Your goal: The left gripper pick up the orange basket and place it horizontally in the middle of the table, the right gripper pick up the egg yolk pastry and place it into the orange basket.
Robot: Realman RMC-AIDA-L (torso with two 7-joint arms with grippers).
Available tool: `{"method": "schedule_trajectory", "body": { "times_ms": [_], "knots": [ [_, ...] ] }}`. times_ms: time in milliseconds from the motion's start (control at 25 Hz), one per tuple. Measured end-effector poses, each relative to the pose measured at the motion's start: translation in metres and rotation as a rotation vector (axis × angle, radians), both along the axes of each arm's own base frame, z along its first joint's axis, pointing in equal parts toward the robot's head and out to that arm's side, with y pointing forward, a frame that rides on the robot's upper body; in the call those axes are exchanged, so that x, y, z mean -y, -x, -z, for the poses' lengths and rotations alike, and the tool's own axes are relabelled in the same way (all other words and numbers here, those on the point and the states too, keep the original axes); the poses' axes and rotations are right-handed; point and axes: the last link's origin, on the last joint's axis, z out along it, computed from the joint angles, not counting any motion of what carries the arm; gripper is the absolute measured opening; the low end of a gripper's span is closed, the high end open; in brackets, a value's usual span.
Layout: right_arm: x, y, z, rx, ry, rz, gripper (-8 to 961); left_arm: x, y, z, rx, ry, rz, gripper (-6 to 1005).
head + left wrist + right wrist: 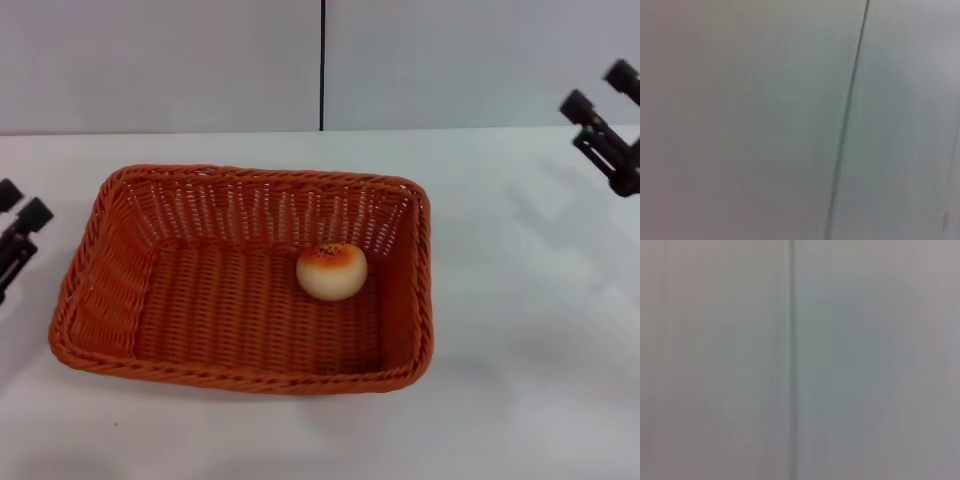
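Observation:
The orange basket (245, 285) lies flat and lengthwise across the middle of the white table (520, 350) in the head view. Inside it, near its right wall, rests the egg yolk pastry (331, 270), cream with a browned top. My left gripper (20, 205) sits at the far left edge, apart from the basket, its two black fingers spread and holding nothing. At the upper right my right gripper (600, 88) is raised well away from the basket, fingers also apart and empty. Both wrist views show only a blank grey wall.
A grey wall with a dark vertical seam (322, 65) stands behind the table. Bare white tabletop lies on both sides of the basket and in front of it.

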Motion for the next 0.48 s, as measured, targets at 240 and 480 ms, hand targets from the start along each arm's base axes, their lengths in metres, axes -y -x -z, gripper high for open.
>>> {"method": "schedule_trajectory", "body": {
  "times_ms": [240, 480],
  "knots": [
    [0.015, -0.023, 0.008, 0.018, -0.14, 0.129, 638, 0.016, 0.02, -0.008, -0.106, -0.248, -0.079, 424],
    [0.023, -0.041, 0.006, -0.014, -0.218, 0.258, 638, 0.036, 0.039, -0.02, -0.113, -0.415, -0.218, 424]
  ]
}}
